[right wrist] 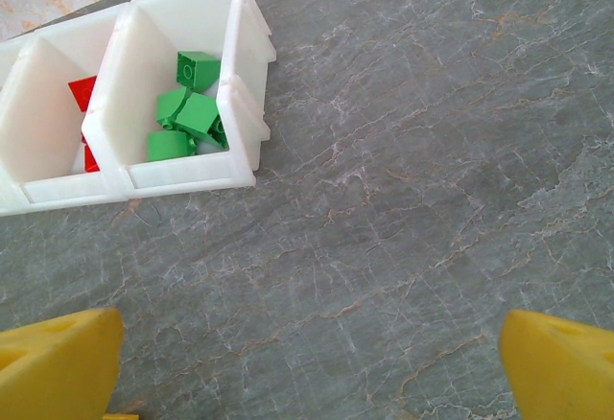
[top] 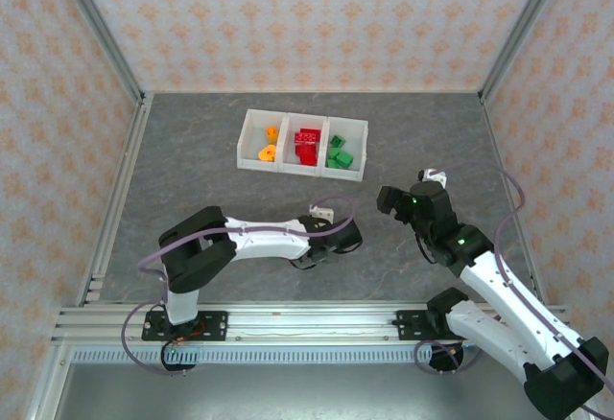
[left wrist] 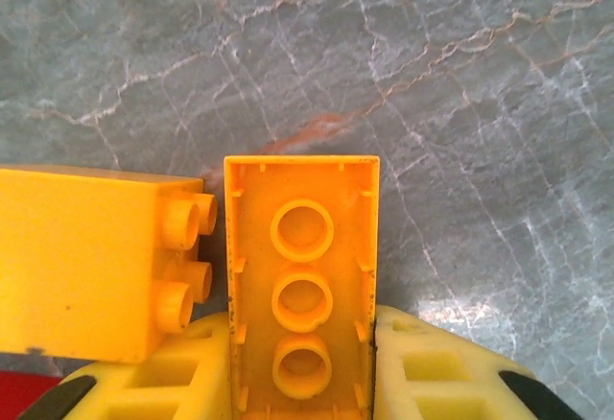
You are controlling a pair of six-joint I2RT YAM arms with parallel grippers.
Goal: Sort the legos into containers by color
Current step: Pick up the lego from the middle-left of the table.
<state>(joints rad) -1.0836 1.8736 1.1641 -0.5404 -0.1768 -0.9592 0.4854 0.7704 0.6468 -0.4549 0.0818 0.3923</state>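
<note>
Orange-yellow brick [left wrist: 302, 247], hollow underside showing, sits clamped between the fingers [left wrist: 427, 367] of the left claw [left wrist: 300, 329]; a second yellow brick [left wrist: 86, 267] lies just left of it. Right claw [right wrist: 309, 334] gapes wide over the table [right wrist: 432, 151], the containers [right wrist: 240, 142] ahead to its left.

Lighting was bright and diffuse; shadows on the table [top: 192, 171] were faint; the close orange brick [left wrist: 302, 286] was sharp.

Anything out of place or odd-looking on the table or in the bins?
The bins look correctly sorted. By the left claw, one orange-yellow brick lies tipped on its side, studs pointing sideways at the gripped brick, which shows its hollow underside to the wrist camera.
</note>
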